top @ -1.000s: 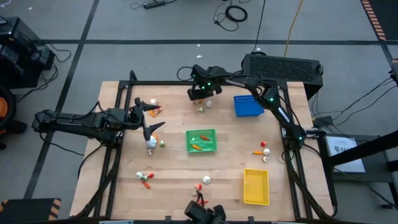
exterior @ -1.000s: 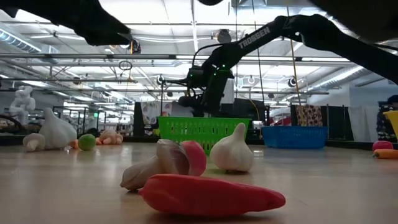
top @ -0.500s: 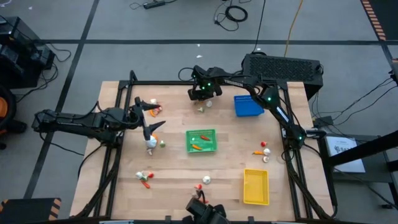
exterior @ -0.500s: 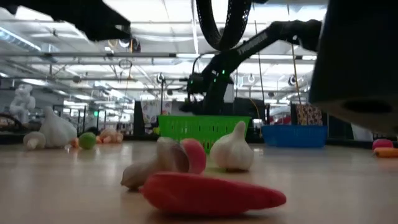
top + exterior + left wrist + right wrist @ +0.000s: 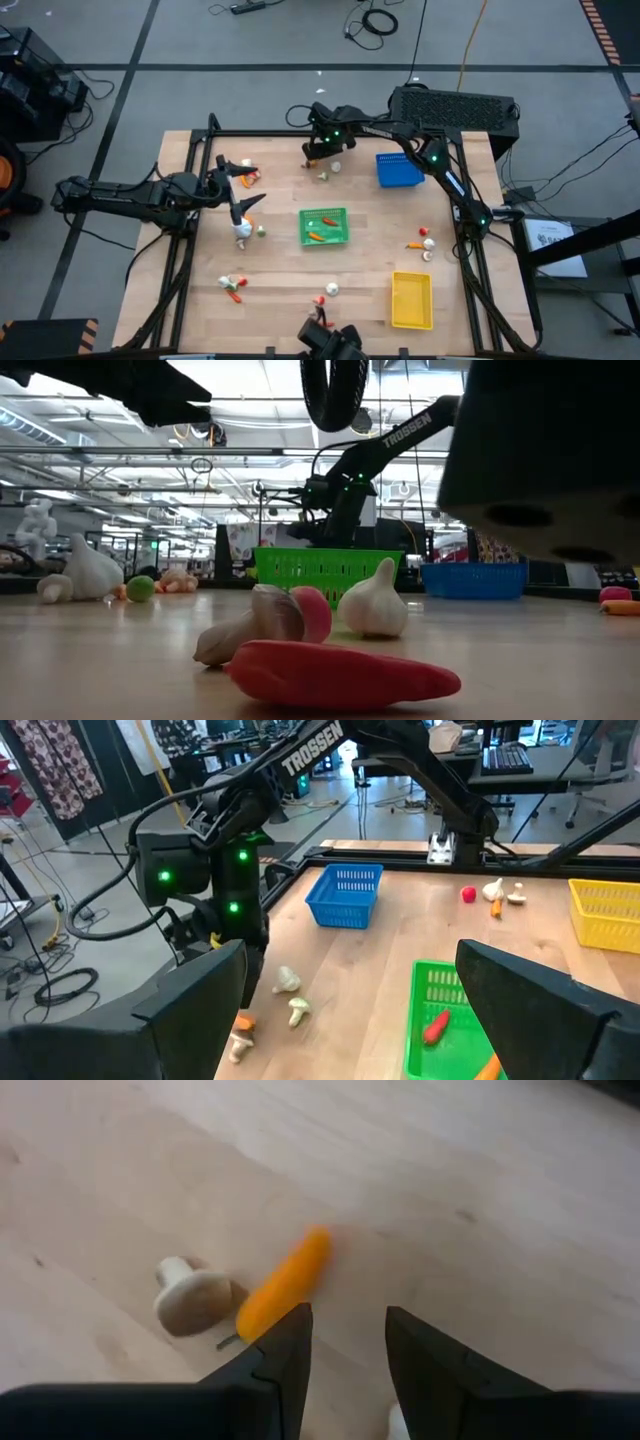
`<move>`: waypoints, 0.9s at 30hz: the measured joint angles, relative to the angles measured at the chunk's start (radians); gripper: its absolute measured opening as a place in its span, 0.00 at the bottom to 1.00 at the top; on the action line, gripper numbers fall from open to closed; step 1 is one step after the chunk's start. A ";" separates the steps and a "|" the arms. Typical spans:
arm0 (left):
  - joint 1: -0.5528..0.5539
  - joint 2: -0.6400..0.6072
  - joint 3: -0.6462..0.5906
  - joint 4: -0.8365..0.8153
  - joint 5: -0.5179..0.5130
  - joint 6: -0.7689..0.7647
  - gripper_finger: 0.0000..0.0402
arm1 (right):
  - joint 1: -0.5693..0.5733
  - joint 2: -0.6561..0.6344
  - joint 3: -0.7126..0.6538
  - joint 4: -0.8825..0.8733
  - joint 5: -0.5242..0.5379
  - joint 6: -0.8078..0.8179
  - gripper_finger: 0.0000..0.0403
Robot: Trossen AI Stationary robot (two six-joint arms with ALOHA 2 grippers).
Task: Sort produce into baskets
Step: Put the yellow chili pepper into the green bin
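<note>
My right gripper (image 5: 314,157) hangs open over the table's far middle, fingers pointing steeply down. In its wrist view (image 5: 347,1330) an orange carrot piece (image 5: 284,1284) and a white mushroom (image 5: 194,1300) lie on the wood just past the fingertips, touching neither finger. A garlic and a pale green piece lie close by. My left gripper (image 5: 243,188) waits at the left, wide open and empty (image 5: 350,1010). The blue basket (image 5: 398,170), green basket (image 5: 324,226) and yellow basket (image 5: 411,299) stand on the table. The green basket holds a red piece (image 5: 434,1025).
Small produce clusters lie by my left gripper (image 5: 247,229), at the near left (image 5: 232,285), near middle (image 5: 328,292) and right (image 5: 424,241). A red pepper (image 5: 340,672) and a garlic (image 5: 373,605) lie close to the low camera. A dark bulk (image 5: 550,450) fills that view's upper right.
Both grippers have kept their places and their openings. In the low view a dark bulk and a black loop close to the camera have come in from the upper right and now cover that corner.
</note>
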 joint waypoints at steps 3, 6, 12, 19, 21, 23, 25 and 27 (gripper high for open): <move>0.000 0.000 0.000 -0.005 0.000 0.000 0.91 | 0.008 0.000 0.000 -0.009 0.012 -0.013 0.30; 0.000 0.000 0.000 -0.018 0.000 0.000 0.91 | 0.009 0.000 0.000 -0.009 0.012 -0.009 0.30; 0.000 0.004 0.000 -0.043 0.000 0.000 0.91 | 0.007 -0.007 0.026 -0.036 0.014 -0.017 0.30; 0.000 0.025 0.000 -0.047 0.000 0.000 0.91 | 0.055 -0.009 0.108 -0.064 0.057 -0.018 0.30; 0.001 0.028 0.000 -0.046 0.000 0.000 0.91 | 0.081 -0.011 0.120 -0.028 0.096 -0.007 0.30; 0.001 0.028 0.000 -0.045 0.000 0.000 0.91 | 0.105 -0.013 0.121 -0.025 0.119 0.000 0.30; 0.001 0.028 0.000 -0.045 0.000 0.000 0.91 | 0.125 -0.011 0.120 -0.026 0.127 -0.006 0.30; 0.001 0.028 0.000 -0.045 0.000 0.000 0.91 | 0.149 -0.010 0.120 -0.026 0.157 -0.028 0.30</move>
